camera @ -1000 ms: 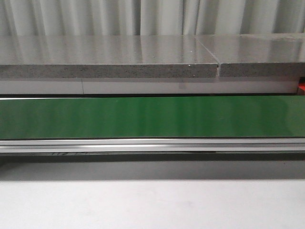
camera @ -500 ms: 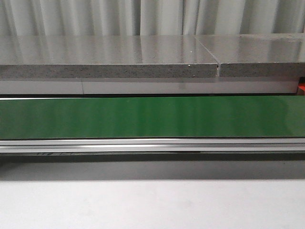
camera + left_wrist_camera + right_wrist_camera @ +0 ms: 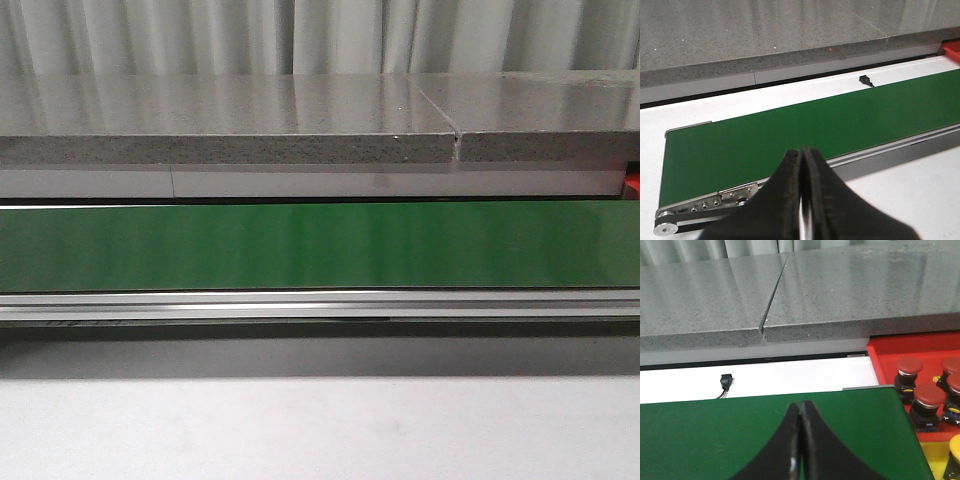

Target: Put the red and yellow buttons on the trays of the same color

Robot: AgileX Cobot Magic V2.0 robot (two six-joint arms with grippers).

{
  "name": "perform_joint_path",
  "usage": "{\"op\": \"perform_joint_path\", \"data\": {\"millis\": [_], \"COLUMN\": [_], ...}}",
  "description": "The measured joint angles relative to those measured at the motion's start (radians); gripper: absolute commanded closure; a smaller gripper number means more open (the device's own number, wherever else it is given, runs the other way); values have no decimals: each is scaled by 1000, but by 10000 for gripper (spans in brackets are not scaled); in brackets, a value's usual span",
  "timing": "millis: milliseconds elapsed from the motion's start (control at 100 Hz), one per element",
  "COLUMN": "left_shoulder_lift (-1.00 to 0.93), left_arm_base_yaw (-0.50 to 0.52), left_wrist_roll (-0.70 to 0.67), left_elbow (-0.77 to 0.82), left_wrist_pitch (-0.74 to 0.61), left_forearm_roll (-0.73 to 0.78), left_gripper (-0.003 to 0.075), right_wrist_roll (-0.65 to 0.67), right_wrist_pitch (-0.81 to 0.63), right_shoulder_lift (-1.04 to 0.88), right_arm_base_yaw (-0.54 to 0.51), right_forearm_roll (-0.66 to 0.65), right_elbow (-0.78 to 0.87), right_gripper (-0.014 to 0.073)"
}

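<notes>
Our right gripper, fingers pressed together empty, is nearer the red mushroom-head buttons in the red plastic tray; left gripper likewise clenched.

A conveyor belt runs left to right across the table, with a stone slab counter behind it and curtains behind that. Off the belt's right end sits a tray holding at least 4 buttons; another button lies nearer, in a second tray.
</notes>
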Motion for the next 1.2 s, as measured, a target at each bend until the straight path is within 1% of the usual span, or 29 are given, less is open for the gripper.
{"op": "perform_joint_path", "data": {"millis": [60, 180, 600, 830, 1200], "left_shoulder_lift": [0, 0, 0, 0, 0], "left_arm_base_yaw": [0, 0, 0, 0, 0], "left_wrist_roll": [0, 0, 0, 0, 0], "left_elbow": [0, 0, 0, 0, 0], "left_wrist_pitch": [0, 0, 0, 0, -2], "left_forearm_roll": [0, 0, 0, 0, -2], "left_gripper": [741, 741, 741, 741, 741], "right_wrist_roll": [14, 22, 25, 25, 27], "right_wrist_pitch": [-27, -56, -58, 6, 16], "right_shoulder_lift": [-32, -109, -392, -512, -518], "right_arm_base_yaw": [0, 0, -17, -17, -17], "right_forearm_roll": [-24, -34, -53, -64, -68], "right_elbow": [36, 103, 309, 318, 318], "right_gripper": [659, 659, 659, 659, 659]}}
